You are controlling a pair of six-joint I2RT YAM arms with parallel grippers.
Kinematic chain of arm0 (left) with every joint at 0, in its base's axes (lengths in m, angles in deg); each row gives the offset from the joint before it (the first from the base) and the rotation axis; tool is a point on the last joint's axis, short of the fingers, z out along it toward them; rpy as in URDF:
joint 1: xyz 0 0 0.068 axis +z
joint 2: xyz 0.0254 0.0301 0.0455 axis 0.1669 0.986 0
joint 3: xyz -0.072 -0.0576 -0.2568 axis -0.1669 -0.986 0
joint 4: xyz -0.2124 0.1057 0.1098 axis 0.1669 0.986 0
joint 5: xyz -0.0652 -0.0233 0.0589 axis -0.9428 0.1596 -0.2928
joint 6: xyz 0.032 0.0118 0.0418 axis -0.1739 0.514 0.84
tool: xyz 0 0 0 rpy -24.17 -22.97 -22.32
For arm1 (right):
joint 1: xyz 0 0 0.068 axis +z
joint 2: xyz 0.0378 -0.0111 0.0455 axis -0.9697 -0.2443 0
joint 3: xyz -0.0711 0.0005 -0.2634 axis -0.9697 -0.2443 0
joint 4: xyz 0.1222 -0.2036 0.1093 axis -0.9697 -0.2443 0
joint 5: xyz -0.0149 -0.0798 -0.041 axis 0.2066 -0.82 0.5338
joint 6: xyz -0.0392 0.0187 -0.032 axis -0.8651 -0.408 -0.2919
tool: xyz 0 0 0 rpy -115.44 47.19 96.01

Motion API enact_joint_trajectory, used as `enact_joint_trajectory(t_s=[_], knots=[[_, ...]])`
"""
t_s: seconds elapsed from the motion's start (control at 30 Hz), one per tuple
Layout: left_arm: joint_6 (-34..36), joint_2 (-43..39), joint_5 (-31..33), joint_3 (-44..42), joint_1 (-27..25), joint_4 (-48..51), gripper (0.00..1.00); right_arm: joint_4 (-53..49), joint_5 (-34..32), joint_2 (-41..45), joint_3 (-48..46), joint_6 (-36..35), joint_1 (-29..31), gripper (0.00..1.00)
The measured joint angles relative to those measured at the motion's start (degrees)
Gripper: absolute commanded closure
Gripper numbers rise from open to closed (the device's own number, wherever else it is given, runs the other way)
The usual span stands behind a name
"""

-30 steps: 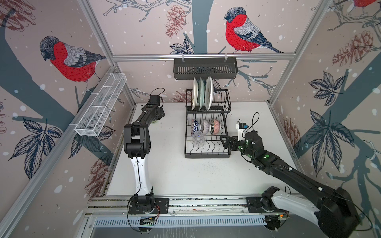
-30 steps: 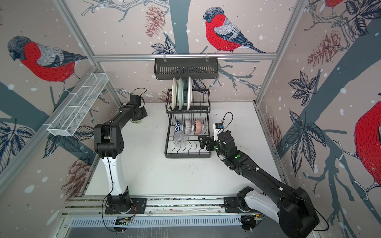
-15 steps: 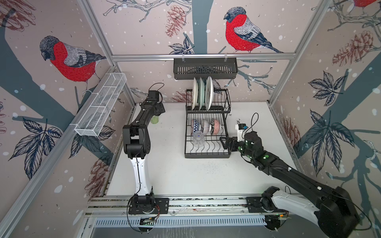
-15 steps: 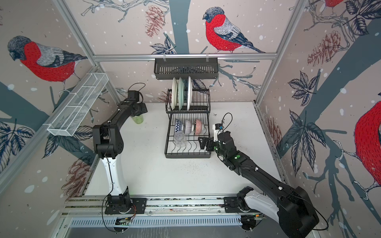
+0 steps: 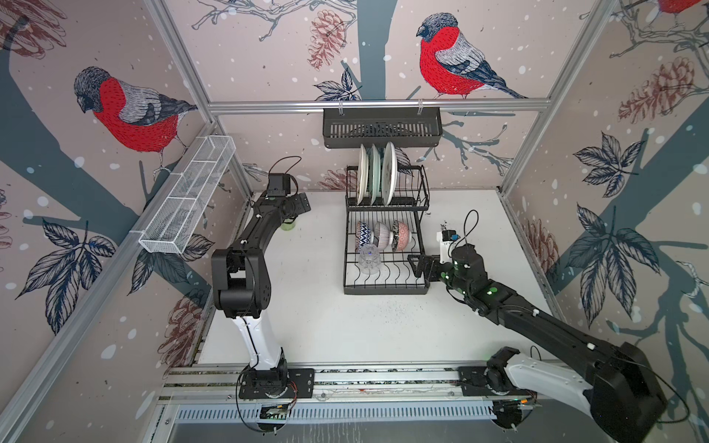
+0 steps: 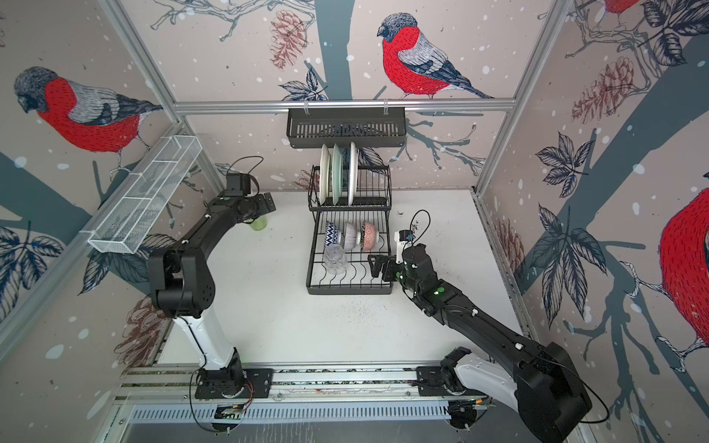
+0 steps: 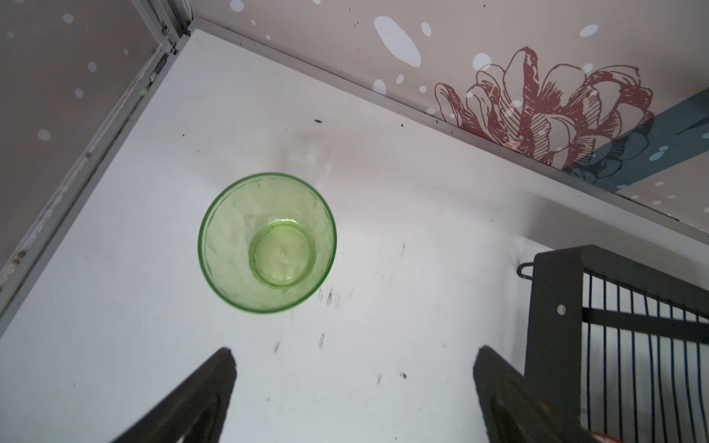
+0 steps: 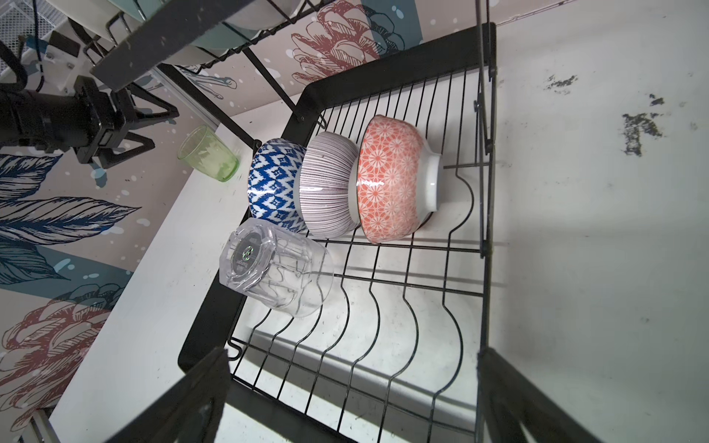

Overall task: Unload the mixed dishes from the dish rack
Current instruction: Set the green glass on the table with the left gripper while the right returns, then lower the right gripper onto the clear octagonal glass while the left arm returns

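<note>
The black wire dish rack (image 5: 383, 290) (image 6: 349, 290) stands at the back middle of the table. Three plates (image 5: 374, 174) stand on edge in its upper tier. On the lower grid three patterned bowls (image 5: 383, 234) (image 8: 330, 184) lean together, beside an upturned clear tumbler (image 5: 369, 260) (image 8: 274, 268). The green tumbler (image 7: 267, 241) (image 5: 287, 225) stands upright on the table left of the rack. My left gripper (image 7: 353, 351) (image 5: 303, 203) hangs open above and beside it, holding nothing. At the rack's front right corner my right gripper (image 8: 353, 351) (image 5: 416, 264) is open and empty.
A black slotted basket (image 5: 381, 128) hangs on the back rail above the plates. A long white mesh basket (image 5: 188, 195) is fixed to the left wall. The enclosure's walls stand close behind the green tumbler.
My left gripper has opened, let go of the green tumbler and lifted off it. The tumbler now stands free on the table. The right arm has barely moved.
</note>
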Motion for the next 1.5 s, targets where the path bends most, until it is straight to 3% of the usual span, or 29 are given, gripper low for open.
enact_joint_trajectory(t_s=[0.17,0.3,0.6,1.07,1.5], knots=[[-3.1,-11.1,0.6,-12.9,-1.1,-6.9,0.03,-0.3,-2.1,-0.1,0.3,0.0,2.4,0.0],[-4.7,-20.8,3.5,-25.3,-6.4,-13.8,0.03,0.2,-3.3,-0.8,0.1,0.1,5.3,0.0],[-8.0,-31.5,5.4,-41.5,-11.6,-23.4,0.03,2.2,-7.0,-6.5,0.9,0.1,12.2,0.01],[-7.7,-35.1,-1.8,-50.0,-15.8,-30.9,0.03,6.1,-12.0,-19.9,9.3,0.3,16.2,0.0],[-7.4,-38.1,-6.1,-54.2,-16.7,-34.3,0.03,7.3,-11.9,-31.6,17.2,0.0,16.3,0.01]])
